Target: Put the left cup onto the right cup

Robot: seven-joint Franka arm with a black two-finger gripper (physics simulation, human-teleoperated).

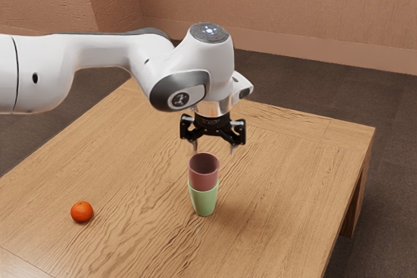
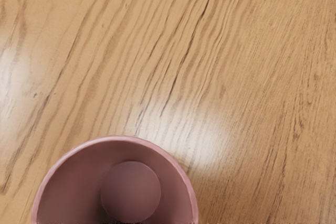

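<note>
Wide bare tabletop (image 1: 293, 161), with one stacked obstacle near its middle.

The pink cup (image 1: 203, 170) sits nested in the green cup (image 1: 204, 201), and together they form the only tall thing in the way. The gripper (image 1: 213, 148) hangs just above the pink rim, its fingers (image 1: 193, 139) spread and apart from the cup, with a thin gap of free air between. An orange (image 1: 82, 211) lies low and well apart toward the exterior view's left. In the wrist view, bare wood (image 2: 210, 51) lies open beyond the pink cup's (image 2: 79, 182) mouth.
</note>
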